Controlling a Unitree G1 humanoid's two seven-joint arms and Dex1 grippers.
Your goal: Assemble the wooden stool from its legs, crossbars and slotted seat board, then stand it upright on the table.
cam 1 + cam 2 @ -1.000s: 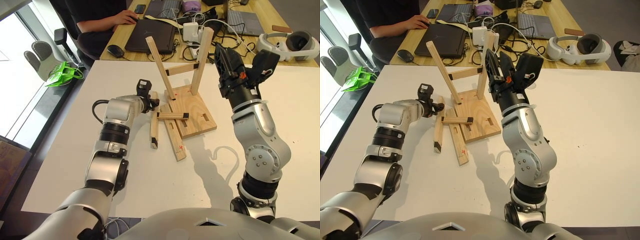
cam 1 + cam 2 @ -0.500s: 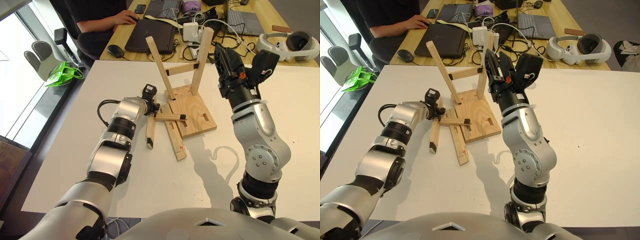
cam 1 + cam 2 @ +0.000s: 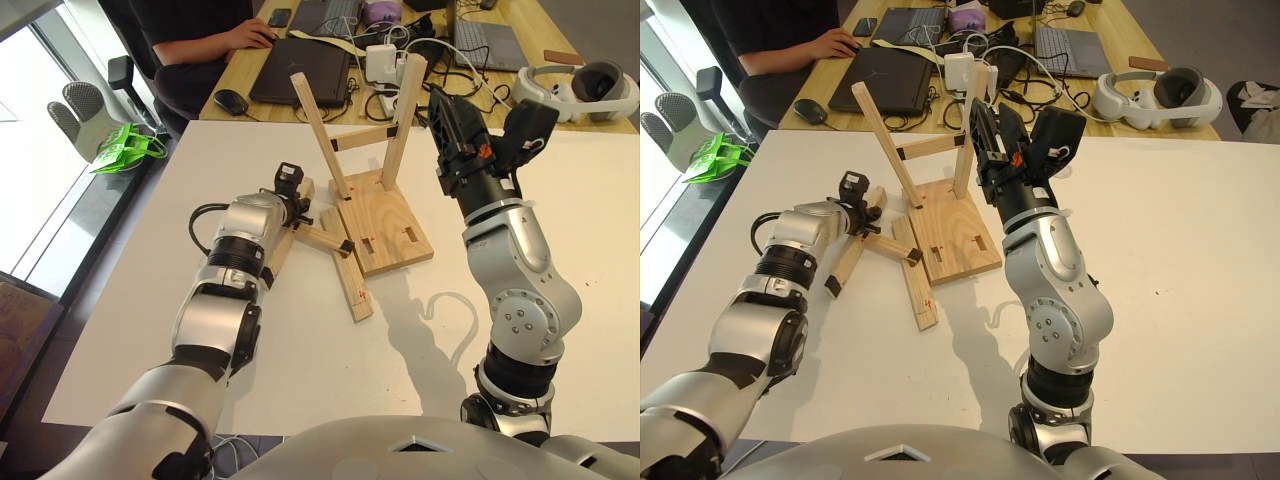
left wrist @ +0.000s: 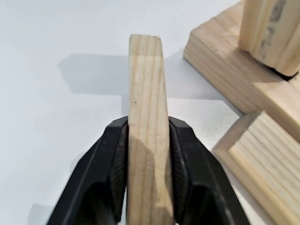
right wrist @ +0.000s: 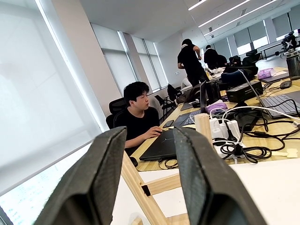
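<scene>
Small red mark [image 3: 360,297] on loose leg [image 3: 345,262]

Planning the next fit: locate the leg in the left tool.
Head views: leg is on the robot's left, beside the seat board, clamped in the left tool.

Office: desks [image 3: 530,40] w/ laptops [image 3: 300,75], big windows [image 5: 115,65]

Leg [image 4: 145,117] cut off at its near end, seat board [image 4: 220,61] mostly cropped by the picture edge
</scene>
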